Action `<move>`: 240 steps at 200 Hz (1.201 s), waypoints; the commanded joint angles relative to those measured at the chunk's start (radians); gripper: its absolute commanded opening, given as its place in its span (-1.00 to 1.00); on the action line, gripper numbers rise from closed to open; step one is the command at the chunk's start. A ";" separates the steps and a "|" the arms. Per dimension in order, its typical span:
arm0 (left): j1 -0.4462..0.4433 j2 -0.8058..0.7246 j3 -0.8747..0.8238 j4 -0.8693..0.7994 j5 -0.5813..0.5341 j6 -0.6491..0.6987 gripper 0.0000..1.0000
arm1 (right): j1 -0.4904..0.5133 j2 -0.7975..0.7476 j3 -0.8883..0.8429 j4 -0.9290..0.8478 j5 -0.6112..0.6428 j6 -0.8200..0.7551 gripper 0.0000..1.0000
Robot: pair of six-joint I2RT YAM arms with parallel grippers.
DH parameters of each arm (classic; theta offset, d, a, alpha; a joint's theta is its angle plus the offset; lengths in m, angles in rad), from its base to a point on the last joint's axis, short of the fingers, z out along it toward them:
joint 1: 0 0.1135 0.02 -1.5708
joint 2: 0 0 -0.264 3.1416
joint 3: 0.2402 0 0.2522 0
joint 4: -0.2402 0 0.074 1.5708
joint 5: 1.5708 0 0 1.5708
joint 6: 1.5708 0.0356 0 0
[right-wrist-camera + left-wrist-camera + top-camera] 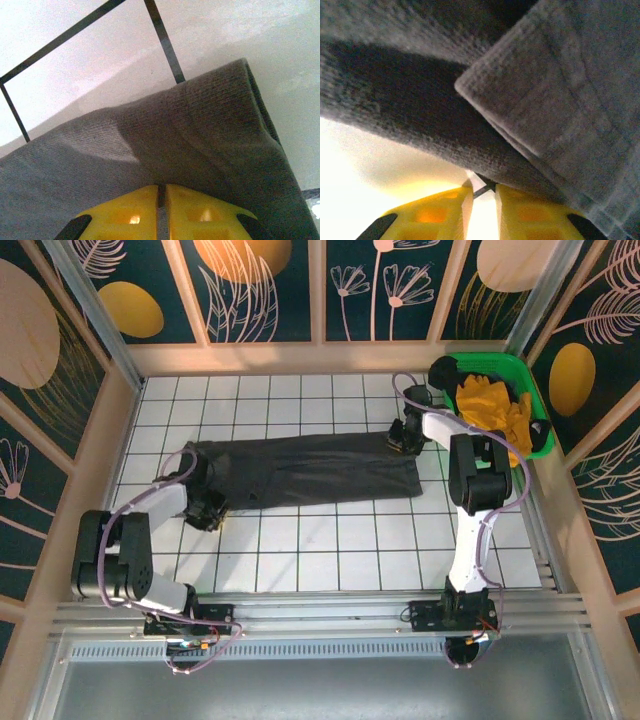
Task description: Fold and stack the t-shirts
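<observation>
Yellow fingers [200, 210] of right gripper [161, 189] pressed together, thin cloth layer pinched between. Folded charcoal t-shirt [310, 470] lies as long strip across tiled table [300, 550]. Right gripper on shirt's far right corner. Left gripper [205, 508] on its near left end, slightly open at hem. Grippers at opposite ends, probably to keep strip taut for next fold. Green bin [492, 358] beyond shirt's right end holds yellow cloth [488, 405].

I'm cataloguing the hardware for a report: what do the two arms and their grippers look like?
Both the left arm and right arm have white links, black joints and looping lilac cables. The left gripper and right gripper have yellow plastic fingers with recessed pockets.
</observation>
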 commanded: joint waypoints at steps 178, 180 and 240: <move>-0.103 1.305 1.748 0.320 0.276 -0.152 -0.60 | 0.509 -0.403 -0.654 -0.062 -0.135 0.574 -0.68; -0.103 1.302 1.749 0.315 0.273 -0.151 -0.60 | 0.514 -0.405 -0.647 -0.064 -0.133 0.578 -0.67; -0.103 0.740 1.236 0.150 -0.026 0.072 -0.01 | 0.490 -0.596 -0.557 -0.220 0.009 0.538 -0.33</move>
